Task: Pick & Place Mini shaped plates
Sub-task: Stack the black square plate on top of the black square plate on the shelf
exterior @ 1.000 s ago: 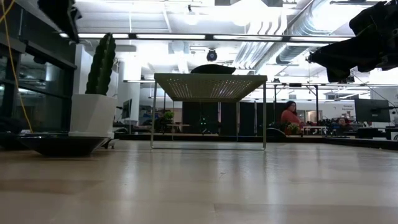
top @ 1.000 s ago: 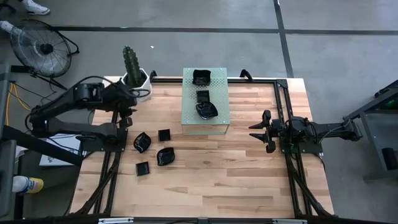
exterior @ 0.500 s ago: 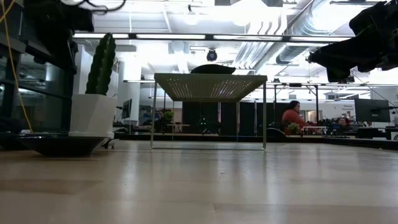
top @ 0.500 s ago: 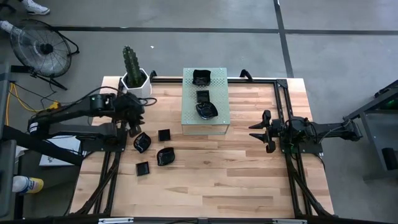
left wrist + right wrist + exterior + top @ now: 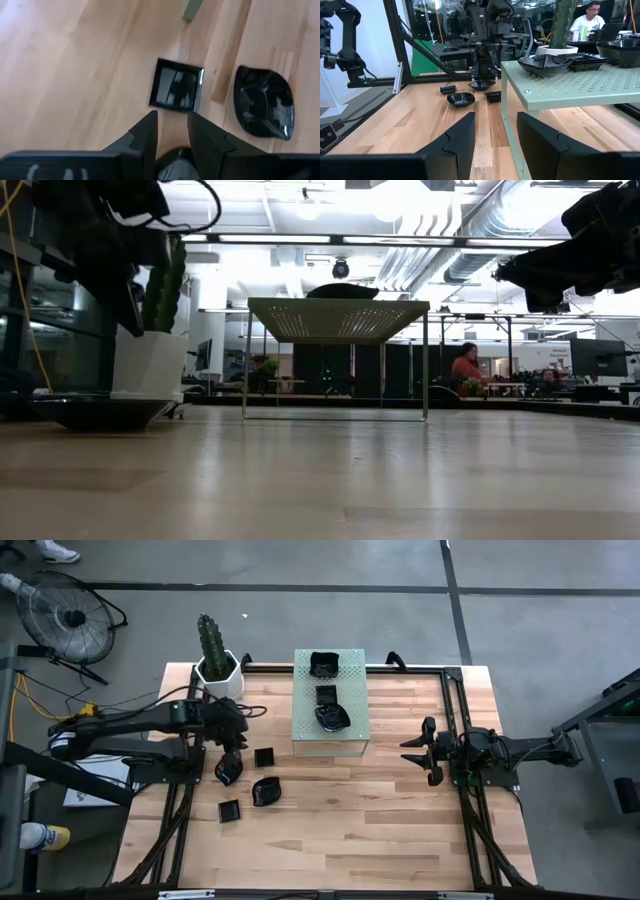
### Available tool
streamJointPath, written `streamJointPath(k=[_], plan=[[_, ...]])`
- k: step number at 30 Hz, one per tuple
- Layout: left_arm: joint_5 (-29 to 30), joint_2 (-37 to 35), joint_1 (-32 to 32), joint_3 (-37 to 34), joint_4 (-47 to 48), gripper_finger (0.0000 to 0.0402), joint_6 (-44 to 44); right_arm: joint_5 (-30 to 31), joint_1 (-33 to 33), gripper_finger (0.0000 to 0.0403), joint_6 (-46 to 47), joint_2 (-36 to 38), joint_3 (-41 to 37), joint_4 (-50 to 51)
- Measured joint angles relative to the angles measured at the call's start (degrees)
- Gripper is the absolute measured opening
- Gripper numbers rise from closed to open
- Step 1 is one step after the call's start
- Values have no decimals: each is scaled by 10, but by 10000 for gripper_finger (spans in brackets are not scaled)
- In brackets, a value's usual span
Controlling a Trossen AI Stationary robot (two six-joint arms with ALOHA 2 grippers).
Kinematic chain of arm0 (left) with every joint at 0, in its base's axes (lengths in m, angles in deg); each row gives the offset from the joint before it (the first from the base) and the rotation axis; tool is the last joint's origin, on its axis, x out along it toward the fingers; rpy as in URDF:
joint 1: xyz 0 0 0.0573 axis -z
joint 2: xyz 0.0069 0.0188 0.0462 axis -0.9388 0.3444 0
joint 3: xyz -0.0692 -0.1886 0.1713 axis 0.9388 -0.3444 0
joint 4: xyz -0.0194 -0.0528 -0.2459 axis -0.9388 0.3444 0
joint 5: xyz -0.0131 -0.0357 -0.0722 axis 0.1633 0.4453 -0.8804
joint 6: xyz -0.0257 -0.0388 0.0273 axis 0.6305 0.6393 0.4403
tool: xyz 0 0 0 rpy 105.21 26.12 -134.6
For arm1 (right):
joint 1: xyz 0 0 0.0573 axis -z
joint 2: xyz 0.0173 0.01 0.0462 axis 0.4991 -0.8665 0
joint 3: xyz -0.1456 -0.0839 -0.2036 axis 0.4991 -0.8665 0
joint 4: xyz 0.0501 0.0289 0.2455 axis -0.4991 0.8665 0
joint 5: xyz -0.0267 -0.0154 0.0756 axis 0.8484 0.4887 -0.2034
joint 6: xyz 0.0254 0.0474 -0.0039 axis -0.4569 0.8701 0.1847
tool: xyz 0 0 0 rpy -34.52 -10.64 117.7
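Several glossy black mini plates lie flat on the wooden table at its left: a wavy one (image 5: 228, 770), a small square one (image 5: 264, 756), a rounder one (image 5: 266, 791) and another square one (image 5: 229, 810). Three more lie on the pale green perforated block (image 5: 352, 730). My left gripper (image 5: 231, 747) hangs open just above the wavy plate, clear of it in the low view (image 5: 130, 295). Its wrist view shows the square plate (image 5: 176, 91) and the rounder plate (image 5: 264, 107) ahead of the fingers. My right gripper (image 5: 408, 752) waits open at the table's right.
A white hexagonal pot with a cactus (image 5: 218, 668) stands at the far left corner, close behind my left arm. The green block stands on thin legs (image 5: 424, 365) at the far middle. Bare wood fills the table's near half and the stretch between block and right gripper.
My left gripper has moved from beside the cactus pot toward the table's right and near side and has come down, ending over the wavy plate. The plates have not moved.
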Motion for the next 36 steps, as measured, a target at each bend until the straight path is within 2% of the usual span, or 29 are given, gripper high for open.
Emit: streamJointPath(k=[5,8,14,21,30,36], plan=[[8,37,0,-20,-40,104,51,0,0,140,0,0,0,0],[8,65,0,-21,-56,104,47,0,0,140,0,0,0,0],[8,126,0,-21,-117,104,-40,0,0,140,0,0,0,0],[3,187,0,-21,-138,104,-116,0,0,140,0,0,0,0],[3,255,0,-21,-155,104,-129,0,0,140,0,0,0,0],[4,275,0,-21,-170,104,-129,0,0,140,0,0,0,0]])
